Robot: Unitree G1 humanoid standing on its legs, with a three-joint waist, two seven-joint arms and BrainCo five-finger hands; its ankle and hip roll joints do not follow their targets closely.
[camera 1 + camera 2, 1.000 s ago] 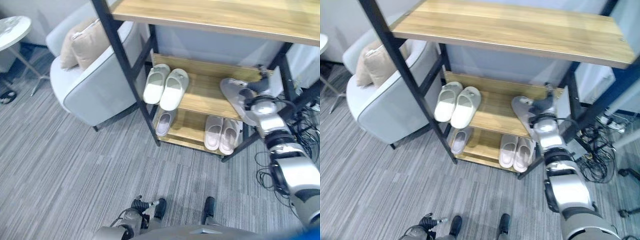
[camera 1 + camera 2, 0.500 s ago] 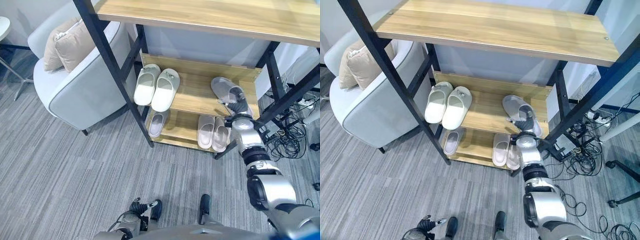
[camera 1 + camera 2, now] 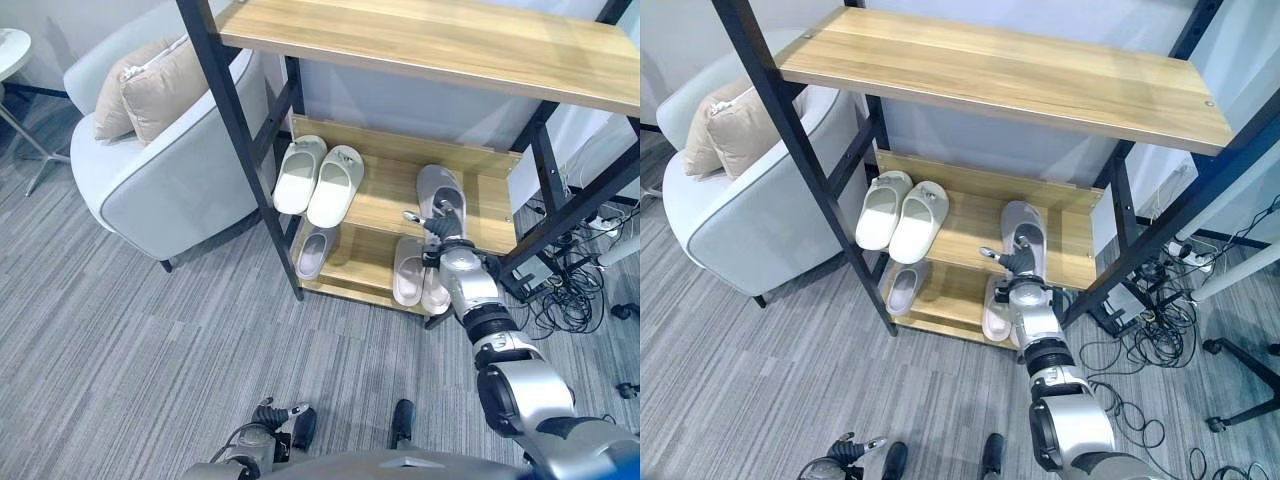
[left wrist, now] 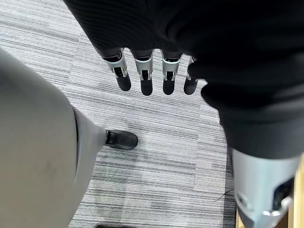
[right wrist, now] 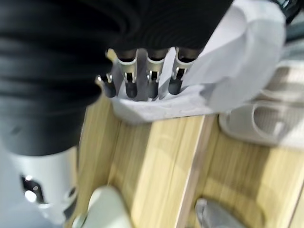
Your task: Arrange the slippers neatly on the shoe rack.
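Right wrist view | right hand (image 5: 142, 80) fingers straight | touching grey slipper (image 5: 223, 71)

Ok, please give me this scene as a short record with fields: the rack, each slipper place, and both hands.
rack: shoe rack with wooden shelves and a black frame
middle shelf, left: white slipper pair, side by side
middle shelf, right: grey slipper, single
bottom shelf, left: small grey slipper, single
bottom shelf, right: pale slipper pair, partly behind the right arm
right hand: at the grey slipper, fingers over its opening
left hand: low over the carpet, fingers straight, holding nothing
beside rack: armchair with cushions
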